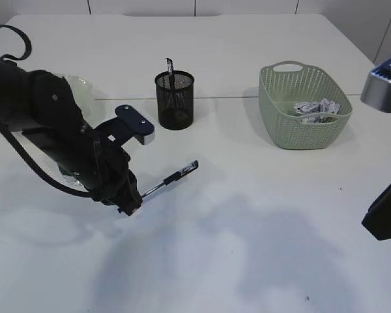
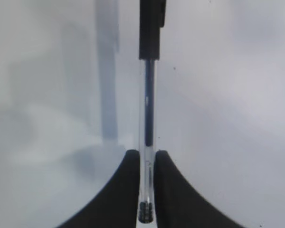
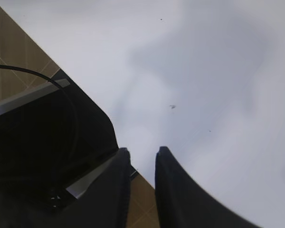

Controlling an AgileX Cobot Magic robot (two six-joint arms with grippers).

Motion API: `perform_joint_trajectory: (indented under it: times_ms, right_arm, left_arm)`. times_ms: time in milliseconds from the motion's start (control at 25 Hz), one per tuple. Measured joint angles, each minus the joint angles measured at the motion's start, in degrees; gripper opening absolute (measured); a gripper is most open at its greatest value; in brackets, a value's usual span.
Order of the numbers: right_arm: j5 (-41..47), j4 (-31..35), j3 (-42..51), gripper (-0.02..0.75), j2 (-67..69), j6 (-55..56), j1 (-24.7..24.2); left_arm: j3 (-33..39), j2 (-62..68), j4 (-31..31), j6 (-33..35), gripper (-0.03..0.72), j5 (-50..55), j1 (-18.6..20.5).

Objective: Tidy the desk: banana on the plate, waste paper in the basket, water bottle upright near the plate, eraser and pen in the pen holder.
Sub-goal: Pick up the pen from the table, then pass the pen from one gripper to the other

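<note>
Pen (image 1: 171,180) | near bench middle, tail end pinched by our left fingers (image 2: 133,180) | light, stiff, slick barrel; we judge a mid-barrel hold steadier | right fingers (image 3: 173,190) narrow, empty | pen holder (image 1: 174,100) next.

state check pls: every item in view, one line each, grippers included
pen: clamped at its clear end by the left gripper, cap end pointing away
left gripper: shut on pen
right gripper: empty, jaws a narrow gap apart
pen holder: upright, one pen standing in it already
basket: upright, holds waste paper
plate: mostly hidden behind the left arm, contents not visible
</note>
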Motion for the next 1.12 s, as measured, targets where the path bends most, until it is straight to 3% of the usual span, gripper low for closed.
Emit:
perform_joint_trajectory:
  times_ms: [360, 680, 1000, 1120]
  right_arm:
    - [-4.5, 6.2, 0.0, 0.139, 0.0, 0.2, 0.0]
    - [-16.5, 14.8, -0.7, 0.143, 0.1, 0.6, 0.0]
    - [-26.9, 27.1, -0.7, 0.295, 2.2, 2.3, 0.0]
    - [-29.5, 32.8, -0.7, 0.314, 4.0, 2.4, 0.0]
  left_arm:
    - [0.1, -6.4, -1.1, 0.0, 0.024, -3.9, 0.0]
    - [0.2, -12.7, -1.4, 0.0, 0.024, -5.3, 0.0]
    - [0.3, -17.3, -1.9, 0.0, 0.024, -6.8, 0.0]
    - [0.3, -19.5, -2.6, 0.0, 0.024, -8.3, 0.0]
